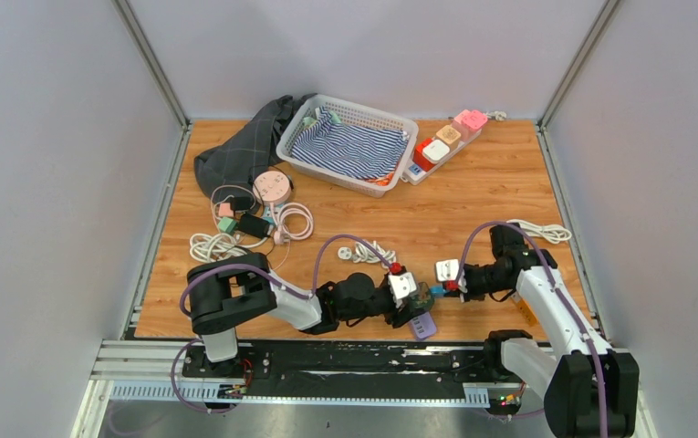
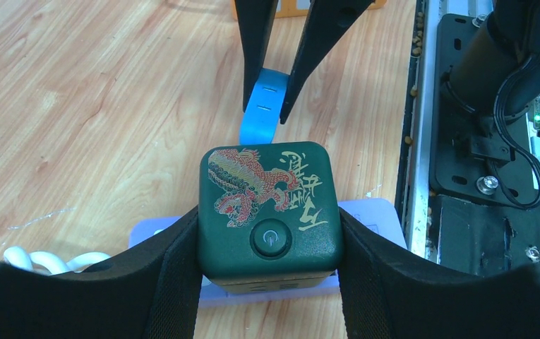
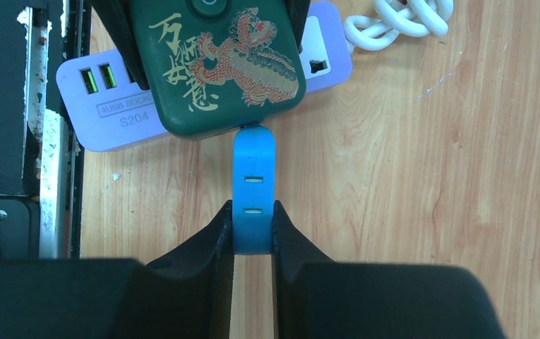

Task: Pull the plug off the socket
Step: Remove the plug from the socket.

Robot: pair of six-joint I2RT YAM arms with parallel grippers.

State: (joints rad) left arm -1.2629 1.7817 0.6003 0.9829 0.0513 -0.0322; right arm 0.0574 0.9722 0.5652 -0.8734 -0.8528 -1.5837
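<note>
A dark green cube socket [image 2: 270,205] with a red-and-gold dragon print and a power button sits on a lilac power strip [image 3: 111,120] near the table's front edge. My left gripper [image 2: 270,240] is shut on the cube, one finger pressed against each side. A blue plug [image 3: 253,191] sticks out of the cube's side, its prongs seated in the socket [image 3: 217,63]. My right gripper [image 3: 253,215] is shut on the plug's outer end, both fingers touching it. From above, the two grippers meet at the cube [image 1: 415,298] and the plug [image 1: 436,291].
A white basket [image 1: 345,141] with striped cloth and a dark garment [image 1: 244,146] lie at the back. Coiled cables and adapters [image 1: 254,214] sit at the left, a white cable [image 1: 368,251] behind the cube. A metal rail [image 1: 327,360] borders the near edge.
</note>
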